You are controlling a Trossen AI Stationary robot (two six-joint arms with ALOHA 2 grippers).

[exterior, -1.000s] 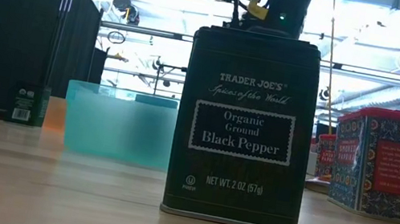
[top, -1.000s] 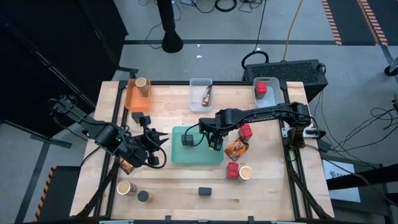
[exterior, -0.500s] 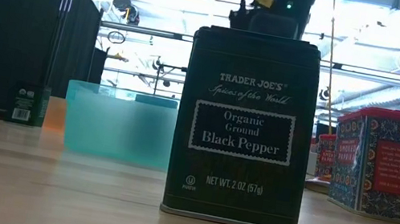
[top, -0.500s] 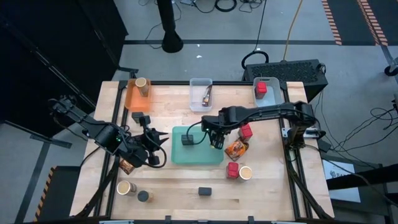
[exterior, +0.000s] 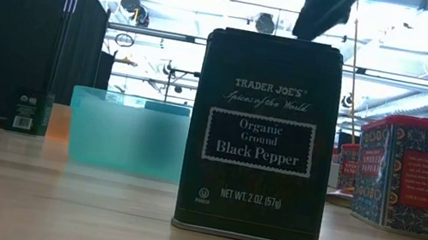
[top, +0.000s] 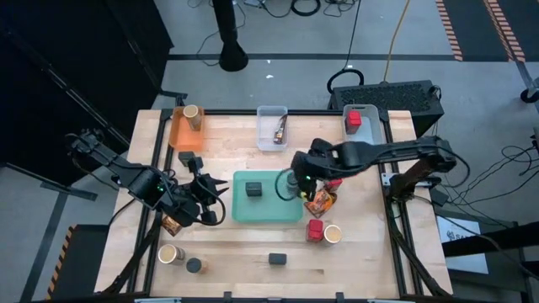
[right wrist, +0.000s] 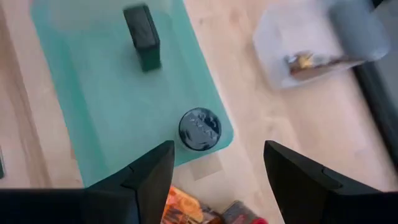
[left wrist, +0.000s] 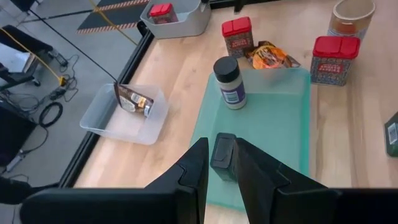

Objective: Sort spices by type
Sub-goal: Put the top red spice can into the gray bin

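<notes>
A teal tray (top: 268, 210) holds a dark grey block (top: 254, 191) and a grey jar with a dark cap (top: 289, 183), both standing on their bases. In the right wrist view, the jar (right wrist: 199, 129) sits near the tray's corner and the block (right wrist: 142, 36) farther in. My right gripper (right wrist: 214, 180) is open and hovers above the tray's right edge (top: 305, 180), beside the jar and touching nothing. My left gripper (top: 217, 192) is open at the tray's left edge. In its wrist view (left wrist: 221, 180) it points at the block (left wrist: 224, 155).
Red cubes (top: 334, 178) (top: 316, 229), a tan jar (top: 333, 234) and an orange packet (top: 320, 200) lie right of the tray. A tan jar (top: 171, 254), dark jar (top: 194, 266) and dark block (top: 276, 259) stand near the front. Orange (top: 185, 133), clear (top: 272, 126) and blue (top: 356, 119) bins line the far edge.
My right gripper has risen and still hovers above the tray's right edge. The dark-capped jar now shows standing on the tray where the gripper was. The left arm has kept still.
</notes>
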